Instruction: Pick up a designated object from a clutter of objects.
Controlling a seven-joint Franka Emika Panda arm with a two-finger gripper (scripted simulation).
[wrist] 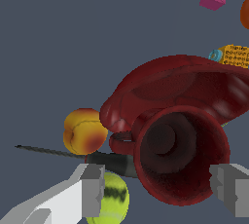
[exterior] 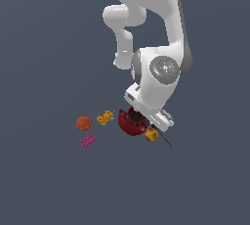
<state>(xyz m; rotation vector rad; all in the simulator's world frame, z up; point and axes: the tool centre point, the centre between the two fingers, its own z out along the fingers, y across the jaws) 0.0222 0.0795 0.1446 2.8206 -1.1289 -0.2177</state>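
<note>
While the arm (exterior: 161, 67) bends low in the exterior view, the mug (exterior: 136, 117) sits against the bowl (exterior: 128, 125), beside the fruit (exterior: 151, 134). Seen from the wrist, the claw (wrist: 163, 189) stands apart, fingers (wrist: 92, 189) flanking the mug (wrist: 180, 155), not touching it.

Uniform dark slate-blue ground plane (exterior: 44, 185) fills both views; no walls, furniture or windows are visible. Lighting is even and diffuse, with faint shadows.

A plain dark grey-blue floor (exterior: 44, 180) spreads beneath everything.
</note>
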